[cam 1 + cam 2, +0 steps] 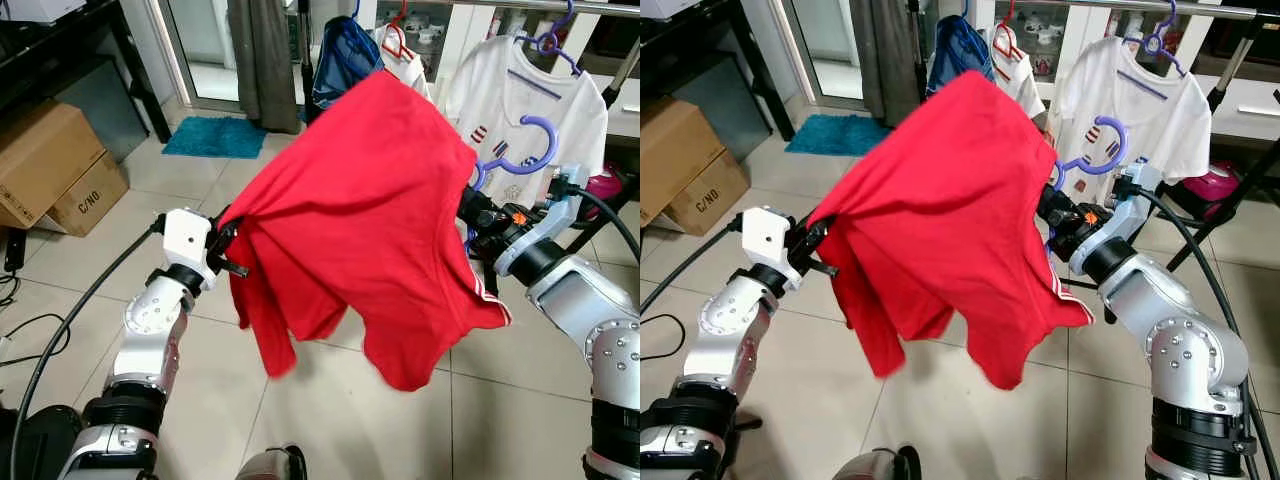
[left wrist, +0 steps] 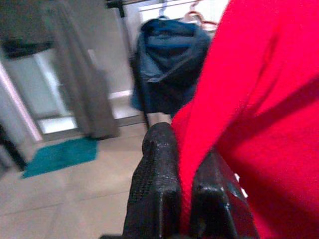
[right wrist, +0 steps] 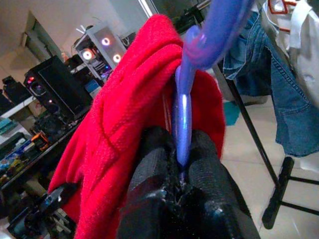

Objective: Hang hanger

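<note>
Red shirt (image 1: 370,210) between both tools, rail (image 1: 1160,8) beyond.

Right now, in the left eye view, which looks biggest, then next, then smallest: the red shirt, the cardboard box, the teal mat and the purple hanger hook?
1. Red shirt, by far the biggest.
2. Cardboard box.
3. Teal mat; it lies farther off, so it may only look smaller.
4. Purple hanger hook, the smallest.

crowded rail (image 1: 530,6) of hung garments (image 1: 530,100) ahead, open tiled floor (image 1: 200,370) below
</note>
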{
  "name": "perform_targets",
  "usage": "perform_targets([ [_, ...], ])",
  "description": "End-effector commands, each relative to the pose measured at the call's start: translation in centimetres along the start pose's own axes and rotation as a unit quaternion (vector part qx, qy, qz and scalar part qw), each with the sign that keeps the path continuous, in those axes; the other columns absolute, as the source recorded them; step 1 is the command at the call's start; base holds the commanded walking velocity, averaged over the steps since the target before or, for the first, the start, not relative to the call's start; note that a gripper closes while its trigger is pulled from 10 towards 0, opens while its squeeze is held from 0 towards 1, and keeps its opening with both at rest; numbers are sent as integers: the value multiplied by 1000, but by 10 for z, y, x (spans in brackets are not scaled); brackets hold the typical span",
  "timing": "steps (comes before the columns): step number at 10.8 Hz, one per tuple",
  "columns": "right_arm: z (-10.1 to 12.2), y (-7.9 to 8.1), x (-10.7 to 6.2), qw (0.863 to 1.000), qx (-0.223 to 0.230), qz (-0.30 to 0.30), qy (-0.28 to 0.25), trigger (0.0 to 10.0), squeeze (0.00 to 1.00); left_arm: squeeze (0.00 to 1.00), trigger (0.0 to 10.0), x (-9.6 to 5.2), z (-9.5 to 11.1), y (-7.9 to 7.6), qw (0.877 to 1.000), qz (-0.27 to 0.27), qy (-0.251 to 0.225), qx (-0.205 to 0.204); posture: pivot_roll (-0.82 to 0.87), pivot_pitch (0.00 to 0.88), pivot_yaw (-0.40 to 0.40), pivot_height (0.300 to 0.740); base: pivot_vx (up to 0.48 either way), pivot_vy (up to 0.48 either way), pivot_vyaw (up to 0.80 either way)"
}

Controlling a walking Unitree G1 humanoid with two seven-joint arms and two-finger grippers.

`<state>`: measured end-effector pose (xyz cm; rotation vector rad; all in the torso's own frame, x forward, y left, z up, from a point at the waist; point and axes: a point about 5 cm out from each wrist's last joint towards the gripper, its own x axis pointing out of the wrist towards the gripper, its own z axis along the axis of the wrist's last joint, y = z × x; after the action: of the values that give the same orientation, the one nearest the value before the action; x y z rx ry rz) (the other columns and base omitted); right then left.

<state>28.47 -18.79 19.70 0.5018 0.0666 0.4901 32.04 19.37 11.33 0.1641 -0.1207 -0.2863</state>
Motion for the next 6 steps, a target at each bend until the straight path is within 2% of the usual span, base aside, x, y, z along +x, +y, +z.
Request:
perform_targets([
  [1,13,-2,-4,999,-18,-13,-28,10000,0,0,0,-6,-7,10,999,43,20,5,-159,45,97,740,0,0,0],
  [2,12,-4,-4,999,-26,-20,-22,10000,0,0,0,-11,-14,23,993,110,45,8,-161,44,97,740,0,0,0],
  [4,13,-4,-4,999,-29,-23,-22,10000,0,0,0,-20,-21,33,982,177,60,-16,-163,45,95,740,0,0,0],
  [6,14,-2,-1,999,-32,-17,-20,10000,0,0,0,-22,-31,22,979,180,87,-28,-164,45,89,740,0,0,0],
])
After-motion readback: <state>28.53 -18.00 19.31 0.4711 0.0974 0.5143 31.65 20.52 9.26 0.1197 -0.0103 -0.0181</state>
